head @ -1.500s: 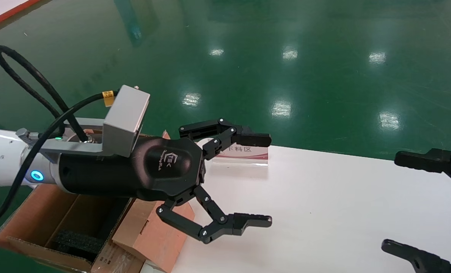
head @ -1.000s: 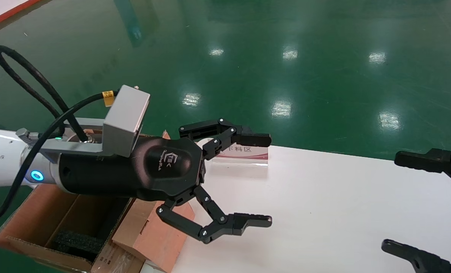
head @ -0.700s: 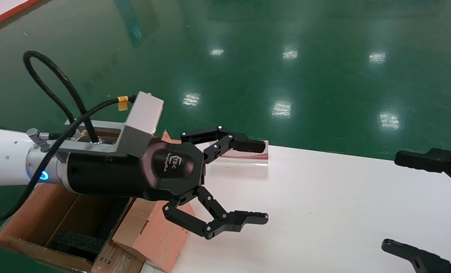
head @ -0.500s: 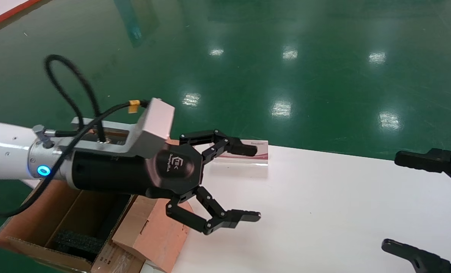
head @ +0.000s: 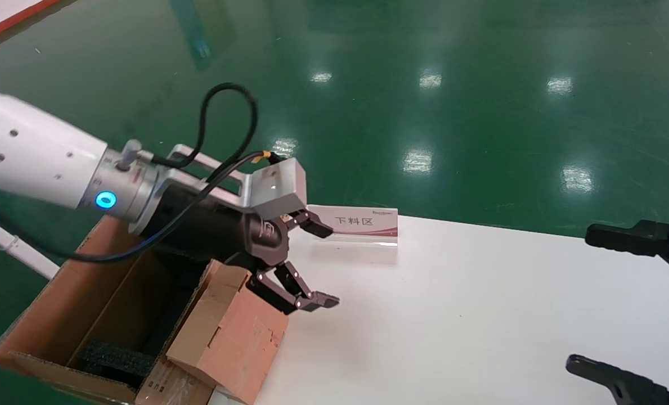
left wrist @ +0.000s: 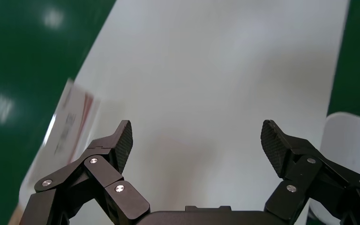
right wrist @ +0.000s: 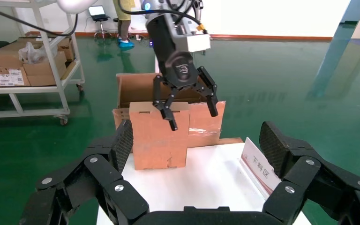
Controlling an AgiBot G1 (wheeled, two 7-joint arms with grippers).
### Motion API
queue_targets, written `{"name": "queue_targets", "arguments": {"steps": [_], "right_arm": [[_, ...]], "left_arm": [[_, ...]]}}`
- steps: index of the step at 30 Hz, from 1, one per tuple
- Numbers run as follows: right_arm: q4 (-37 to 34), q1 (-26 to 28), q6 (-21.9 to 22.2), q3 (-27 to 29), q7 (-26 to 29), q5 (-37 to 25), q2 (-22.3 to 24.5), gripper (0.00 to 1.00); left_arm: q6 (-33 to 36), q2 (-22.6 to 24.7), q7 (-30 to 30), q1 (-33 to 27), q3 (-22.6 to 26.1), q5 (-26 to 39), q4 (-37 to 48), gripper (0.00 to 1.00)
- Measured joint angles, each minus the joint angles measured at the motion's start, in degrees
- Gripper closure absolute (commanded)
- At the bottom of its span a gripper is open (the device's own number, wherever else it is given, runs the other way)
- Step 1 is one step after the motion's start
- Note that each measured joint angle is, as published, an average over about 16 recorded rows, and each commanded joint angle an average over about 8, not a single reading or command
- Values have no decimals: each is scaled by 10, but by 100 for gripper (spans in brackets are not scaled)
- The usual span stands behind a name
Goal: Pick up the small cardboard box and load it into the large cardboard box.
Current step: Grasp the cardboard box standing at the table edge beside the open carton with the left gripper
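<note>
Lower right of the head frame: the black right gripper (head: 621, 306) is parked over the white table (head: 480, 315), fingers spread wide, holding nothing. Lower left: the long brown corrugated large cardboard box (head: 95, 304) stands open beside the table's end, black foam (head: 112, 357) inside. The reddish-brown flattish small cardboard box (head: 230, 334) leans against its taped flap at the table edge. Just above it, left of centre, the black left gripper (head: 320, 264) hovers with fingers wide apart, empty. Beyond, a white placard with a red stripe (head: 362, 222) stands on the table's far edge.
</note>
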Motion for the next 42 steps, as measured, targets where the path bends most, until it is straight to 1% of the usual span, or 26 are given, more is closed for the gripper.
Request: {"name": "queue_targets", "arguments": {"steps": [4,9,14,18,23,30,36,42], "right_arm": [[0,0,0,0,0,0,0,0],[0,0,0,0,0,0,0,0],[0,0,0,-1,0,0,0,0],[0,0,0,-1,0,1,0,0],[0,0,0,-1,0,1,0,0],[0,0,1,-1,-1,1,1,0],[0,0,1,-1,-1,1,1,0],[0,0,1,-2,-1,1,1,0]], "left_arm": [[5,7,-60,-55,61,40,-1,0],[6,12,-134,-116,139,73,-2,0],[7,12,-196,-171,214,86,-4,0],[7,12,-233,-212,274,85,-5,0],[8,12,-270,-261,352,72,-6,0],[8,13,-303,-328,458,38,-7,0],[7,15,-327,-378,544,-1,-8,0],[6,15,-341,-418,623,-55,-8,0]]}}
